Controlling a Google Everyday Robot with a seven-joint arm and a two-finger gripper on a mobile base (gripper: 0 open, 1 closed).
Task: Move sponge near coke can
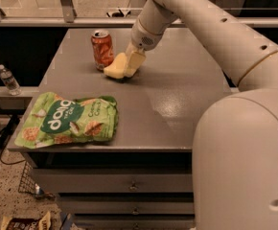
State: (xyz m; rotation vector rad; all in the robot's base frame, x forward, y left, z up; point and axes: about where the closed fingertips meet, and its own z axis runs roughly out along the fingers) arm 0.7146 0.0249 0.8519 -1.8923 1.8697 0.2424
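The coke can (102, 49) stands upright at the back left of the grey table (177, 99). The pale yellow sponge (114, 69) lies just right of the can, low on the tabletop and almost touching it. My gripper (133, 63) reaches down from the arm at the top and is opening at the sponge's right end. Its pale yellow fingers (138, 59) blend with the sponge.
A green chip bag (67, 121) lies flat at the table's front left corner. A clear water bottle (8, 79) stands on a lower ledge to the left. My arm's large white body (244, 157) fills the right foreground. Drawers sit below the tabletop.
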